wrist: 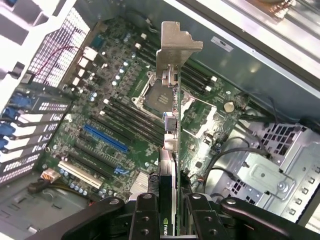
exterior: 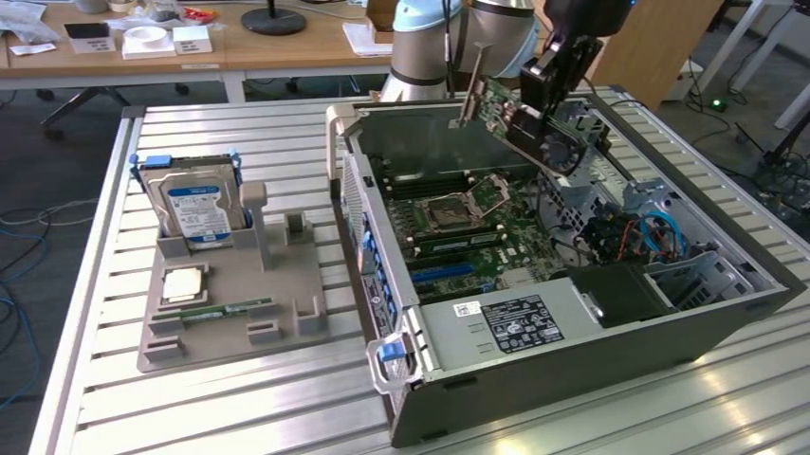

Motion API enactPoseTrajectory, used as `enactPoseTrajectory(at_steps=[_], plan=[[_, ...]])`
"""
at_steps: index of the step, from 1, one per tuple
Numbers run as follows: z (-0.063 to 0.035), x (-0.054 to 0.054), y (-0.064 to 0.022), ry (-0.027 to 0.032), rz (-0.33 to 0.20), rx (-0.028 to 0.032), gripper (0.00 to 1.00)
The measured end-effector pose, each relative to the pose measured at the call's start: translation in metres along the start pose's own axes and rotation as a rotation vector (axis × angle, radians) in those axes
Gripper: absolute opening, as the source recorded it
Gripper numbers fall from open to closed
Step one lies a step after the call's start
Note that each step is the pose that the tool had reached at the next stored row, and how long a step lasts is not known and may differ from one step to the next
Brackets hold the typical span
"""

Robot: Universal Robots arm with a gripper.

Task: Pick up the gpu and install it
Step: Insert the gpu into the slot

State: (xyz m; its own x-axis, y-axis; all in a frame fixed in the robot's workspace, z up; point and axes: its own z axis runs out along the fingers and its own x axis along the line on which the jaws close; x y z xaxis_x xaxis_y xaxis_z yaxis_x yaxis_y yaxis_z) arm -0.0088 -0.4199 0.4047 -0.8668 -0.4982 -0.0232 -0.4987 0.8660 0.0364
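- While the gripper [wrist: 167, 212] is clamping the gpu [exterior: 538, 128] near its middle, the card is hanging tilted over the open computer case [exterior: 708, 313], and I am not seeing it touch anything inside.
- Judging by that, the picking up is looking done, while the installing is not: the card is not yet sitting in any slot.
- Seen from the wrist, the card is showing edge-on, with its metal bracket [wrist: 176, 47] pointing away from the gripper and the motherboard [wrist: 125, 100] lying beneath it.
- Inside the case, the long blue slot [wrist: 105, 138] is lying empty, and the processor socket [wrist: 160, 85] is looking empty too.
- Beside the case, toward the exterior view's left, a grey tray [exterior: 291, 318] is resting on the desk [exterior: 253, 398].
- That tray is carrying a hard drive [exterior: 196, 204] standing upright, a square processor chip [exterior: 184, 282] lying flat, and a narrow RAM stick [exterior: 228, 309] lying just beside the chip.
- An upright holder [exterior: 257, 223] next to the hard drive is standing empty.
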Motion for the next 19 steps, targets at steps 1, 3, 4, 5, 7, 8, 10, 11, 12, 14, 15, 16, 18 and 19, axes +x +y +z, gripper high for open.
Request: enactPoseTrajectory(at_steps=[1, 3, 4, 5, 7, 8, 10, 11, 12, 14, 15, 16, 18, 19], plan=[[0.0, 0.0, 0.0, 0.0004, -0.011, -0.0003, 0.26], [0.0002, 0.0, 0.0, 0.0013, -0.036, -0.0009, 0.26], [0.0002, -0.0001, -0.0001, 0.0018, -0.049, -0.0012, 0.26], [0.0003, -0.0001, 0.0, 0.0023, -0.061, -0.0014, 0.26], [0.0004, -0.0001, -0.0001, 0.0032, -0.086, -0.002, 0.26], [0.0005, -0.0001, -0.0001, 0.0036, -0.099, -0.0023, 0.26], [0.0006, -0.0001, -0.0001, 0.0046, -0.125, -0.0029, 0.26], [0.0007, -0.0001, -0.0001, 0.0051, -0.138, -0.0032, 0.26], [0.0008, -0.0001, -0.0001, 0.0056, -0.152, -0.0035, 0.26], [0.001, -0.0001, -0.0001, 0.0065, -0.179, -0.0042, 0.26], [0.001, -0.0001, -0.0001, 0.0071, -0.192, -0.0045, 0.26], [0.0011, -0.0001, -0.0001, 0.0075, -0.206, -0.0047, 0.26], [0.0012, -0.0001, -0.0001, 0.0086, -0.233, -0.0054, 0.26], [0.0013, -0.0001, -0.0001, 0.009, -0.246, -0.0057, 0.26]])
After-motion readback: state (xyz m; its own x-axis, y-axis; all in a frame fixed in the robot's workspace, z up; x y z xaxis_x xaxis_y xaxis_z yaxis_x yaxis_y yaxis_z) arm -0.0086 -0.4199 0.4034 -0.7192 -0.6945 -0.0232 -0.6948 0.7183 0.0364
